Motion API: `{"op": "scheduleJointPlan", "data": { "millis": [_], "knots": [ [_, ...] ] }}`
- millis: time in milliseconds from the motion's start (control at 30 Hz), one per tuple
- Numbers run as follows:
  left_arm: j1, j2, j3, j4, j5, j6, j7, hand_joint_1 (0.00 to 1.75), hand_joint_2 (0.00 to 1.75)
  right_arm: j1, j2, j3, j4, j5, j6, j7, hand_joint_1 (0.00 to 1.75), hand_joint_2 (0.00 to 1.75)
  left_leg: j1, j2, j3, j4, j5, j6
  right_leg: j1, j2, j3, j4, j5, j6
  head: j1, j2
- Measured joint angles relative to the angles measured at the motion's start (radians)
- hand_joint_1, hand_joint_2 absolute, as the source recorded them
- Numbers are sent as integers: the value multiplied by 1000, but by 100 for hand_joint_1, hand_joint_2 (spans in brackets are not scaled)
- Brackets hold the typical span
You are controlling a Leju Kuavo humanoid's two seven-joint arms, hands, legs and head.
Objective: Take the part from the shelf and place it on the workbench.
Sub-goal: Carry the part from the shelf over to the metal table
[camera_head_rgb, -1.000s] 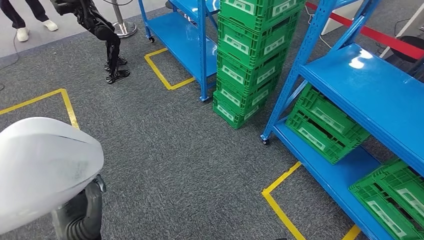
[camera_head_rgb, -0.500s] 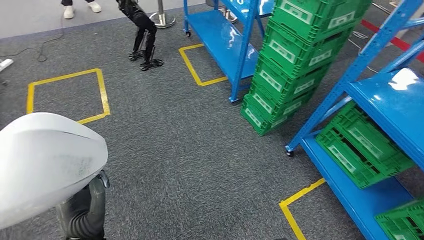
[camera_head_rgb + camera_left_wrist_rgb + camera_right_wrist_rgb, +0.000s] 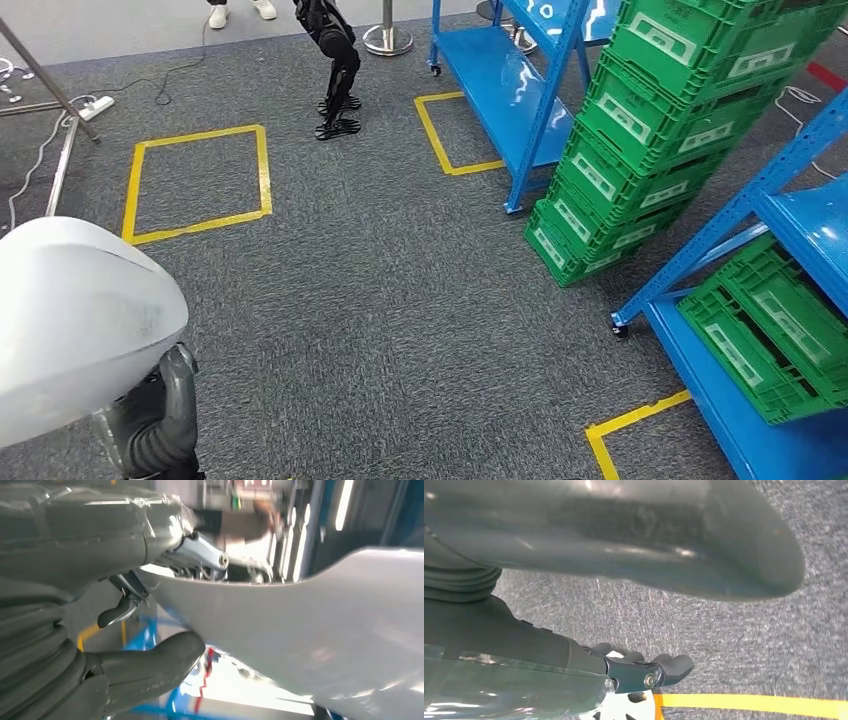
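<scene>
A large white curved part [image 3: 80, 320] fills the lower left of the head view. My left hand [image 3: 155, 425] sits under it and holds it. In the left wrist view the part [image 3: 310, 625] is a broad pale shell, and my left hand [image 3: 90, 545] grips its edge between the thick thumb [image 3: 150, 665] and the fingers [image 3: 200, 555]. My right hand [image 3: 549, 645] hangs over grey carpet and holds nothing. Its thumb is apart from its loosely bent fingers [image 3: 669, 667].
A blue shelf [image 3: 510, 90] stands at the back, with a leaning stack of green crates [image 3: 660, 130] beside it. Another blue shelf [image 3: 740, 420] at the right carries a green crate [image 3: 770, 340]. Yellow tape squares [image 3: 195, 180] mark the carpet. Black robot legs [image 3: 335, 60] and a person's shoes [image 3: 240, 12] are at the far edge.
The camera has turned left, so shelves and crates have slid right and more open floor with the yellow square has come in. The white part stays in my left hand.
</scene>
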Motion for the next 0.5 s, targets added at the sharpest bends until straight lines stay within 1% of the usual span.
{"op": "scheduleJointPlan", "data": {
  "millis": [33,67,100,133,167,200,233,267,300,333,367,400,433,467,500],
  "knots": [
    [5,-3,7,5,-4,6,0,175,175,1,0,0,0,0,0,-1,0,0,8,4,2,-2,13,-11,-5,-12,0,3,-3,6,-2,0],
    [10,-7,16,10,-7,9,0,175,175,1,0,0,0,0,-1,-3,0,0,15,14,24,-40,42,-22,-11,-23,0,10,-9,15,-4,0],
    [16,-15,27,16,-11,11,0,175,175,0,0,0,0,0,-2,-5,0,0,23,41,58,-99,72,-34,-15,-32,-1,21,-17,25,-7,0],
    [21,-24,40,22,-14,12,0,175,175,-2,-2,0,0,0,-4,-6,0,0,26,70,89,-152,92,-41,-17,-40,-3,36,-28,38,-14,0],
    [26,-36,53,27,-17,12,0,175,175,-3,-4,0,0,0,-6,-7,0,0,27,92,110,-186,100,-37,-16,-46,-5,50,-38,48,-20,0],
    [32,-48,68,32,-21,12,0,175,175,-5,-5,0,0,0,-8,-7,0,0,26,105,117,-200,98,-27,-15,-53,-6,61,-46,56,-21,0],
    [38,-61,83,37,-24,13,0,175,175,-6,-6,0,0,0,-10,-7,0,0,23,98,113,-197,93,-11,-15,-60,-5,65,-51,60,-19,0],
    [44,-73,97,41,-27,13,0,175,175,-6,-5,0,1,0,-11,-6,0,0,21,84,110,-195,93,4,-18,-68,-2,66,-53,62,-12,0],
    [51,-85,111,46,-30,13,0,175,175,-6,-4,0,1,0,-11,-6,0,0,20,71,107,-195,94,13,-21,-68,0,67,-58,65,-6,0],
    [55,-97,125,50,-33,13,0,175,175,-6,-3,0,1,0,-11,-6,0,0,18,56,104,-195,96,20,-25,-55,-3,79,-73,68,-2,0],
    [58,-109,139,54,-37,13,0,175,175,-5,-2,0,1,0,-11,-6,0,0,17,42,102,-196,100,25,-27,-35,-13,109,-99,69,2,0],
    [61,-122,153,58,-41,13,0,175,175,-4,-1,0,2,0,-10,-4,0,0,14,28,99,-196,102,30,-27,-10,-33,161,-135,68,8,0],
    [64,-135,167,62,-46,13,0,175,175,-2,-1,0,2,0,-10,-3,0,0,11,13,97,-197,105,34,-26,9,-61,229,-172,65,16,0],
    [70,-148,181,66,-56,13,0,175,175,0,-1,0,2,0,-10,0,0,0,6,-3,94,-197,107,37,-23,18,-90,295,-200,59,23,0],
    [77,-160,195,70,-70,13,0,175,175,2,-1,0,2,0,-9,3,0,0,0,-19,92,-197,109,40,-18,23,-112,340,-212,51,29,0]
  ]
}}
